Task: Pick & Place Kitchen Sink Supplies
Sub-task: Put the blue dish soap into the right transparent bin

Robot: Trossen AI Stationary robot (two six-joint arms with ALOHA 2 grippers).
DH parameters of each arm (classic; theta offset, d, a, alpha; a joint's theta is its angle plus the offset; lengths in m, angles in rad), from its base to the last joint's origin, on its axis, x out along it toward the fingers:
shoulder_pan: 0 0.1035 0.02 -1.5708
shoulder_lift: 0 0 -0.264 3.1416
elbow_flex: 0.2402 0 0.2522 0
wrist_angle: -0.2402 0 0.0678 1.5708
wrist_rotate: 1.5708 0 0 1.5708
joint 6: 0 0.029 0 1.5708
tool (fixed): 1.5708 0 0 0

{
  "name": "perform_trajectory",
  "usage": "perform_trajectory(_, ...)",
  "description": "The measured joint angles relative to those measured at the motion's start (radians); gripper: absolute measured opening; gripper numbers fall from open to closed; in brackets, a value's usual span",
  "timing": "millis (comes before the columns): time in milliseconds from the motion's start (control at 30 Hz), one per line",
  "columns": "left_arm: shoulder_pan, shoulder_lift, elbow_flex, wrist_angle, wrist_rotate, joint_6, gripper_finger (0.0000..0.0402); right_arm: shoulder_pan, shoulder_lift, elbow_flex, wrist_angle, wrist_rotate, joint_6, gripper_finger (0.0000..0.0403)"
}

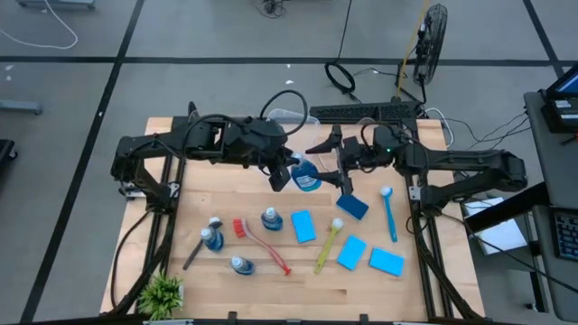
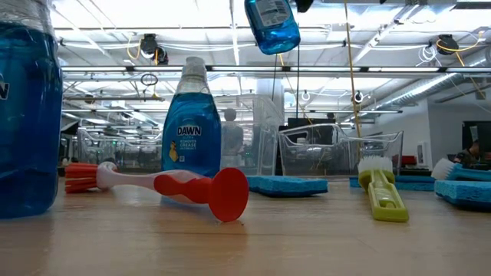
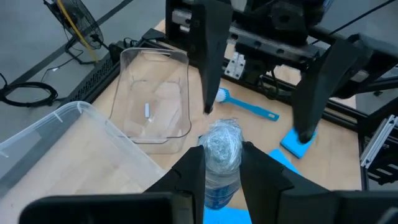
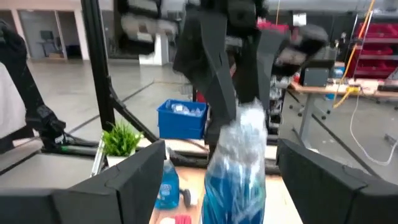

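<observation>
A small clear bottle of blue liquid hangs high over the middle of the table, and my left gripper is shut on it. My right gripper faces it from the table's right, open wide. Its two fingers stand on either side of the bottle without touching it. Three more bottles stand on the table. Around them lie several blue sponges and red, yellow, blue and grey brushes. My left gripper pinches the bottle's neck, just below its plastic-wrapped cap, between its two fingers. The fingers come from the table's left, slanting down. The bottle is lifted clear of the table, cap end up, with its body hanging below the fingers.
Two clear plastic bins stand at the table's far edge. A small green plant sits at the near left corner. A keyboard and cables lie behind the table.
</observation>
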Motion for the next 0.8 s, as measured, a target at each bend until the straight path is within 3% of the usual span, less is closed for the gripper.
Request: perform_trajectory(800,-0.002,0.037,-0.001,0.031,0.009,0.005,0.0081,-0.006,0.085,0.000,0.106,-0.046,0.080,0.0297)
